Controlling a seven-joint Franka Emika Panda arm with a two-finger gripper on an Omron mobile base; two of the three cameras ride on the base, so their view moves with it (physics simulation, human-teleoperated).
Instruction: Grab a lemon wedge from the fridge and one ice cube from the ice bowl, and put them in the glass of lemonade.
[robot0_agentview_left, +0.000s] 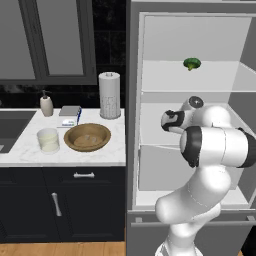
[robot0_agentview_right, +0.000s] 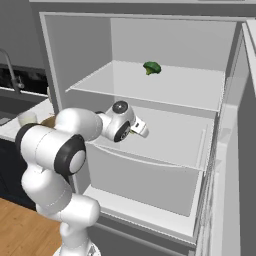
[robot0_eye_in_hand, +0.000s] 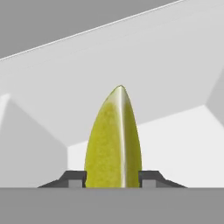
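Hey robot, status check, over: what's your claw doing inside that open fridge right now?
Gripper on the fridge's middle shelf, fingers at both sides of the lemon wedge. Full clamp unconfirmed. Broccoli sits one shelf up, well clear. Over.

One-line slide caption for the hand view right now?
Lemon wedge standing pointed between the gripper fingertips, white fridge interior behind.

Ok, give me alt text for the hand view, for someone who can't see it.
A yellow-green lemon wedge stands point-up between the claw's two dark fingertips, which sit right against its sides. Behind it are the white inner walls and shelf of the fridge.
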